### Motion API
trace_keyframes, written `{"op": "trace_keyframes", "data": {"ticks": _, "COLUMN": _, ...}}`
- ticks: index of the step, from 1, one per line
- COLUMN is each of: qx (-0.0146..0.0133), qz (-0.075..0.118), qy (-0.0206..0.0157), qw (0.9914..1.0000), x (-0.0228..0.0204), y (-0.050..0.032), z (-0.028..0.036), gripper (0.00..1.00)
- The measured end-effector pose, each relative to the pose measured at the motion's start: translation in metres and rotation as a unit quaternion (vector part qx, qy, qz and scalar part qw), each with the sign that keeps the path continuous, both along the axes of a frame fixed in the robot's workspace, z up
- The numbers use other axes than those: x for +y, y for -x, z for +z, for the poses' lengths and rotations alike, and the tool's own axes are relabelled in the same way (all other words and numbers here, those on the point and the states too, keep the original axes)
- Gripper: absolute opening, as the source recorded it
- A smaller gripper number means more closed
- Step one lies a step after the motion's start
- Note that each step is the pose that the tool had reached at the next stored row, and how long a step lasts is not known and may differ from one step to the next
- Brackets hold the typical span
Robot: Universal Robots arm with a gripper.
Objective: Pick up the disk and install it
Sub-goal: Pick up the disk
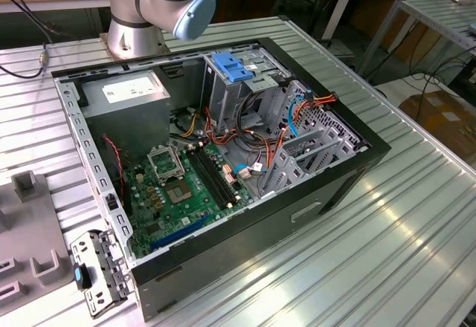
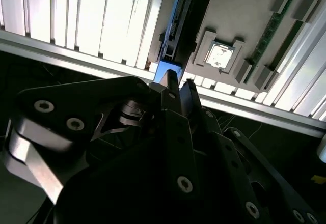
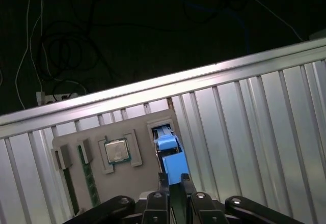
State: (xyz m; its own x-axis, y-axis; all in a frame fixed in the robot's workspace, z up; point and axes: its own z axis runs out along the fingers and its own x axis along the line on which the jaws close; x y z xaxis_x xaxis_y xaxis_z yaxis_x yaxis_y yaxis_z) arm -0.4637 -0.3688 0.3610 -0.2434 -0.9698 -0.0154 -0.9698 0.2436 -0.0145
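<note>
The disk (image 3: 165,141) stands on edge in a slot of a grey parts tray (image 3: 145,124), with its blue plastic frame facing up; the second wrist view shows its blue frame end (image 2: 167,73). In both wrist views my gripper (image 3: 173,182) (image 2: 179,87) hangs well above the tray, in line with the disk's blue end. Its two black fingers are slightly apart with nothing between them. The open computer case (image 1: 216,156) lies on the ribbed aluminium table (image 1: 387,253) in the exterior view, with a light-blue bracket (image 1: 233,68) on top of its drive cage.
On the tray beside the disk sit a processor chip (image 3: 116,150) and a green memory stick (image 3: 87,179). Inside the case are a grey power-supply box (image 1: 126,89), a green motherboard (image 1: 175,193) and loose cables (image 1: 294,108). The arm's base (image 1: 137,15) stands behind the case. Beyond the table's edge (image 3: 153,89) the floor is dark.
</note>
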Motion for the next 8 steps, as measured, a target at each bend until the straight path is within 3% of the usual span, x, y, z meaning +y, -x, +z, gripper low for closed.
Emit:
{"op": "trace_keyframes", "data": {"ticks": 3, "qx": 0.0, "qz": 0.001, "qy": 0.0, "qw": 1.0, "x": 0.0001, "y": 0.0002, "z": -0.0003, "gripper": 0.25}}
{"op": "trace_keyframes", "data": {"ticks": 6, "qx": 0.0, "qz": 0.012, "qy": -0.0022, "qw": 0.99992, "x": 0.0003, "y": 0.0009, "z": -0.0027, "gripper": 0.43}}
{"op": "trace_keyframes", "data": {"ticks": 8, "qx": 0.0, "qz": 0.024, "qy": -0.0033, "qw": 0.99972, "x": 0.0004, "y": 0.0011, "z": -0.0047, "gripper": 0.49}}
